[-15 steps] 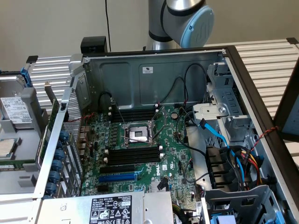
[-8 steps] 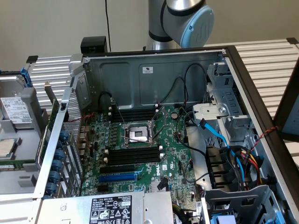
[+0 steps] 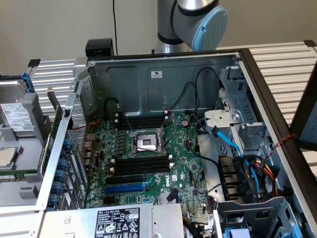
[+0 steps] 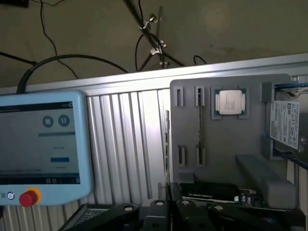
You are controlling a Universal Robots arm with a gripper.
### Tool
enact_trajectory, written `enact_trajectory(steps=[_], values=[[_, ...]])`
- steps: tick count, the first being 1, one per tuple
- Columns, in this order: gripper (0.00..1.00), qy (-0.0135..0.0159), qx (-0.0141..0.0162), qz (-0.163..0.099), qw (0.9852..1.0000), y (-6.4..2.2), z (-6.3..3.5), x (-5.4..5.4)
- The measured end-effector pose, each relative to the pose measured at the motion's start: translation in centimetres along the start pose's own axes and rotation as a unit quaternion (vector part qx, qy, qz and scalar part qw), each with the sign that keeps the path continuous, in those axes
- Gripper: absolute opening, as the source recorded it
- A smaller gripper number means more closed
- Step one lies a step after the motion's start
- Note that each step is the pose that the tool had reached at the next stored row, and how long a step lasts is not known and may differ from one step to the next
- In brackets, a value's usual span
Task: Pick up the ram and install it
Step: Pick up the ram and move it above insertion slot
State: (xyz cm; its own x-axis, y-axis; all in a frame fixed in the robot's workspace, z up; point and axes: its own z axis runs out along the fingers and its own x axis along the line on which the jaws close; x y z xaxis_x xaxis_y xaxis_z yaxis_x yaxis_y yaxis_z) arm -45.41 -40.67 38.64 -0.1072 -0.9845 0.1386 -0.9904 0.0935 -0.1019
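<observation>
Ribbed aluminium benching (image 4: 125,139) carries your whole setup: a teach pendant (image 4: 43,144) beside a grey parts tray (image 4: 231,144) and, in the exterior view, the opened computer case (image 3: 163,79) toward the exterior view's right of that tray, with the arm (image 3: 198,20) standing behind it. A second ram (image 4: 199,127) stands on edge in the tray, a thin stick caught between small holder posts, just beside the processor (image 4: 230,102), with the hard drive (image 4: 286,126) past that. The posts seem meant to keep it upright so its long faces can be pinched from above. The gripper (image 4: 172,214) hangs over the tray with its jaws drawn narrow and your ram between them, nearest a black card (image 4: 211,192). On the motherboard, the long black slots (image 3: 141,165) flanking the processor socket (image 3: 146,141) appear empty, as does the blue slot (image 3: 124,189) nearer the camera. By the look of it, the ram is already picked up and has yet to be installed. Tray and case sit side by side, likely to keep the carry short.
</observation>
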Motion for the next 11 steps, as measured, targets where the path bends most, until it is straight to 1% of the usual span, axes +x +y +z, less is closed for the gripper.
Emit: enact_trajectory(steps=[11], values=[[0.12, 0.0000, 0.0001, 0.000, 1.0000, -4.30, 0.38, -0.5]])
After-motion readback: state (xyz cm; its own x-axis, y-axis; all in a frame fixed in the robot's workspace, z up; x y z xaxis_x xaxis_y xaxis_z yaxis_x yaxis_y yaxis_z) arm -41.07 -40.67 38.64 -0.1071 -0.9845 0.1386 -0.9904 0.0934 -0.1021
